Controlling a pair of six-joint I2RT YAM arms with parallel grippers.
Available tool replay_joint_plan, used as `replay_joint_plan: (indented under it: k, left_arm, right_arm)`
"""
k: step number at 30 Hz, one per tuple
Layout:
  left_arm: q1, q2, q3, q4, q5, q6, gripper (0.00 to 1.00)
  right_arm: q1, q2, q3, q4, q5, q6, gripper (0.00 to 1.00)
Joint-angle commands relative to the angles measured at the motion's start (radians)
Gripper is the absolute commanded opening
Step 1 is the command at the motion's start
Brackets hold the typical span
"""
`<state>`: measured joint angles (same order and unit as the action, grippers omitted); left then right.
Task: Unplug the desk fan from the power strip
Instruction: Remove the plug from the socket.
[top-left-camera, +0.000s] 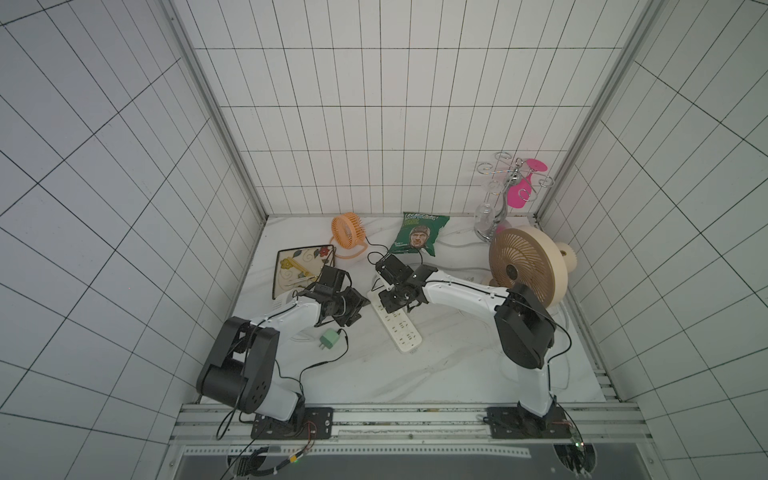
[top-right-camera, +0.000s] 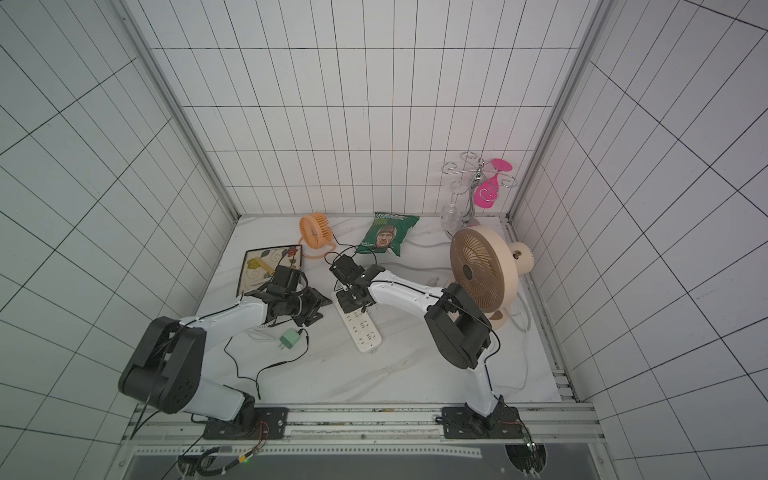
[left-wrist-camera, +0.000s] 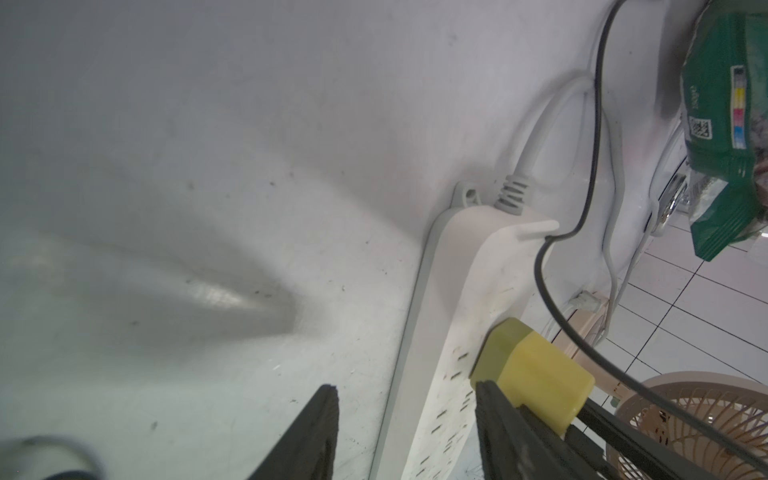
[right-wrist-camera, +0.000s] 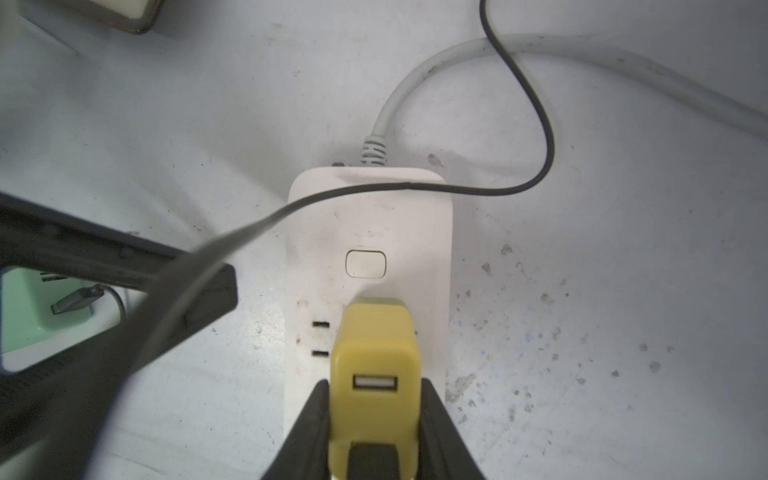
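The white power strip (top-left-camera: 401, 332) (top-right-camera: 363, 334) lies mid-table, its grey-white cord (right-wrist-camera: 399, 95) leaving the far end. A yellow plug block (right-wrist-camera: 374, 340) (left-wrist-camera: 536, 374) sits in its sockets, and the USB port facing the camera holds nothing. My right gripper (right-wrist-camera: 374, 384) (top-left-camera: 392, 301) is shut on that block, a finger on each side. My left gripper (left-wrist-camera: 405, 386) (top-left-camera: 361, 305) is low at the strip's left edge, jaws apart, nothing between them. A beige desk fan (top-left-camera: 528, 266) stands right, a small orange fan (top-left-camera: 348, 232) at the back. Which cord belongs to the block I cannot tell.
A thin black cable (right-wrist-camera: 544, 124) crosses the strip's far end. A green adapter (top-left-camera: 330, 338) with a black lead lies near the left arm. A decorated tray (top-left-camera: 299, 266), a green snack bag (top-left-camera: 422, 239) and a wire glass rack (top-left-camera: 515, 187) stand toward the back.
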<state>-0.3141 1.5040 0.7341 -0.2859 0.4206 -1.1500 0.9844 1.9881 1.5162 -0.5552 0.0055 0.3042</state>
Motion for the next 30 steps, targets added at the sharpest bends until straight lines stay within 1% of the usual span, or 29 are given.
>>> replay_joint_plan:
  k: [1, 6, 14, 20, 24, 28, 30]
  left_arm:
    - [-0.014, 0.020, -0.001, 0.064, 0.026, 0.021, 0.55]
    - [-0.025, 0.065, 0.010, 0.089, 0.045, 0.022, 0.52]
    - [-0.039, 0.152, 0.041, 0.112, 0.048, 0.037, 0.51]
    - [-0.040, 0.147, 0.032, 0.139, 0.048, 0.033, 0.51]
    - [-0.040, 0.172, 0.044, 0.088, 0.022, 0.049, 0.51]
    - [-0.045, 0.216, 0.080, -0.028, -0.032, 0.069, 0.51]
    - [-0.054, 0.230, 0.093, -0.074, -0.055, 0.078, 0.51]
  right_arm:
    - [0.014, -0.014, 0.004, -0.037, 0.021, -0.002, 0.25]
    - [0.024, -0.026, -0.004, -0.037, 0.025, 0.001, 0.24]
    - [0.028, -0.042, -0.012, -0.010, -0.008, -0.014, 0.24]
    - [0.028, -0.045, -0.014, 0.001, -0.028, -0.007, 0.23]
    - [0.030, -0.059, -0.025, 0.003, -0.044, -0.010, 0.21]
    - [0.028, -0.083, -0.043, 0.014, -0.019, -0.002, 0.20]
    - [0.010, -0.092, -0.052, 0.019, -0.025, 0.021, 0.19]
